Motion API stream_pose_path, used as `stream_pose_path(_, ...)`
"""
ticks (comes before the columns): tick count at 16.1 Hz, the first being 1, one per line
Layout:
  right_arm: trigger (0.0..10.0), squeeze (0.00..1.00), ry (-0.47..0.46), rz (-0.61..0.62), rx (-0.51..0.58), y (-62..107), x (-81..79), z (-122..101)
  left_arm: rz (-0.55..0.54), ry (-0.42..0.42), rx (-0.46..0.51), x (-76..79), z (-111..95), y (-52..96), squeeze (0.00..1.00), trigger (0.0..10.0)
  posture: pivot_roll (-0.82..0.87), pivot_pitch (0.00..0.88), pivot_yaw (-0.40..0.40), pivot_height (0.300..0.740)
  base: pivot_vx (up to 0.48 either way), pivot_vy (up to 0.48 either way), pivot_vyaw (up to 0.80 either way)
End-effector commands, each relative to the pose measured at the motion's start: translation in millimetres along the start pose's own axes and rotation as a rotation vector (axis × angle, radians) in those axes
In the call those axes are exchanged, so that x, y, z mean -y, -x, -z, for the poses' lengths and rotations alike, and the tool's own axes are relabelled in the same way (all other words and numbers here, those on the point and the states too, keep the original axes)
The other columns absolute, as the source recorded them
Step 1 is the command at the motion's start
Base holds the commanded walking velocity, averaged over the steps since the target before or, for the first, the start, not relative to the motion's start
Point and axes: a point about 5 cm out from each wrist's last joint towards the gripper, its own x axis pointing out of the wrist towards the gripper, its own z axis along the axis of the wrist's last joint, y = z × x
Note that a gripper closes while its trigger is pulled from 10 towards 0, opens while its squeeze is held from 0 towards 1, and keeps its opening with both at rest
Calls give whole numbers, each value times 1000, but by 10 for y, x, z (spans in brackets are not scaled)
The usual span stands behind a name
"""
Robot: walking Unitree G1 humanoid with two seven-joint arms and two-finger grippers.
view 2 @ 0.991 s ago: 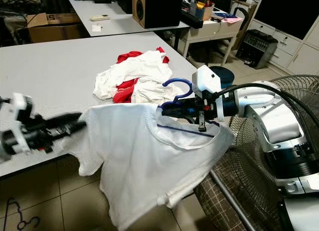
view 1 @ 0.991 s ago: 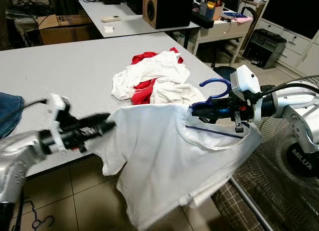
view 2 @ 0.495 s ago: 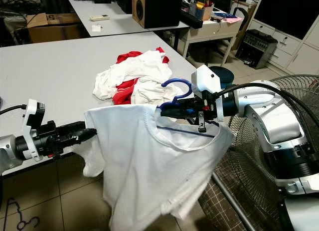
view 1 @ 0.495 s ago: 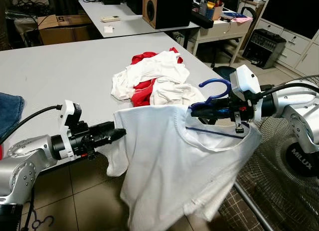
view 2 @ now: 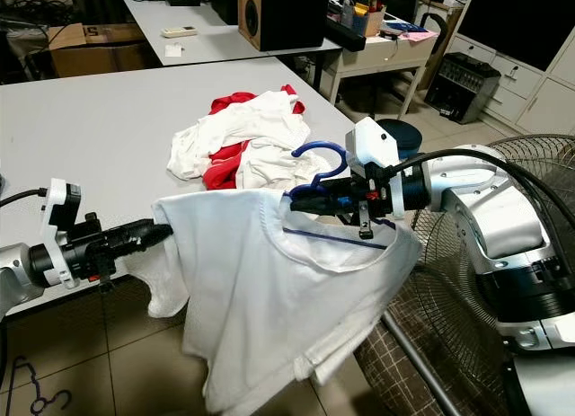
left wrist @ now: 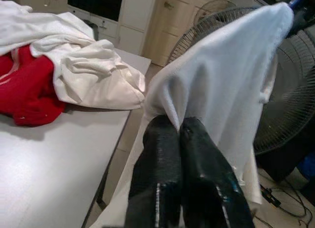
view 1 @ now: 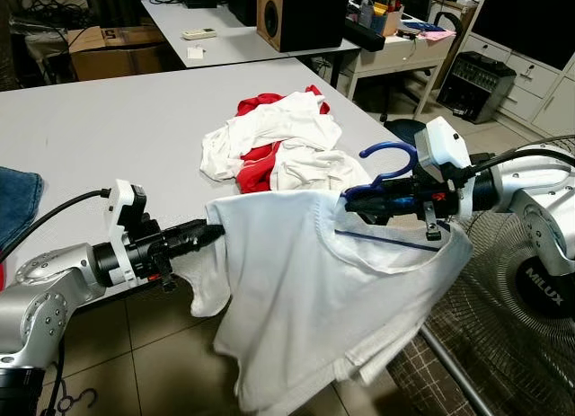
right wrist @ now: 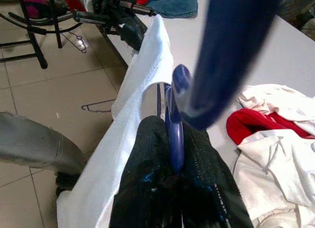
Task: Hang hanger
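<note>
White T-shirt (view 1: 314,290) hangs off the counter (view 1: 108,128) edge on a blue hanger (view 1: 382,178), clamped by the right gripper (view 1: 359,199); the left gripper (view 1: 211,232) pinches its shoulder. Tugging sideways could slip cloth off the hanger. Right wrist view reveals the jaws squeezing the hanger's neck.

Both arms reach forward — left gripper (view 1: 214,229) and right gripper (view 1: 352,199) fingers pinched closed.

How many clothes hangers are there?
3 that I can see. A blue hanger is held by the right gripper, inside the white T-shirt. Two thin wire hangers lie on the floor by the left arm. More may be hidden under the clothes pile.
</note>
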Motion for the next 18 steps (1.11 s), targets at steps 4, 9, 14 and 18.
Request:
stream_pose_path(4,0,0,43,28,2,134,59,-123,-102,-15,76,-98,-64,147,0,0,-5,0,-68,740,0,0,0)
stream_pose_path(9,0,0,48,33,-7,162,102,-131,-264,35,175,-159,20,456,0,0,-2,0,-79,740,0,0,0)
stream_pose_path(14,0,0,57,38,-9,179,142,-157,-376,44,190,-181,136,585,0,0,1,0,-92,740,0,0,0)
stream_pose_path(18,0,0,61,20,-5,155,131,-168,-344,-33,142,-88,104,463,0,10000,-3,0,-103,740,0,0,0)
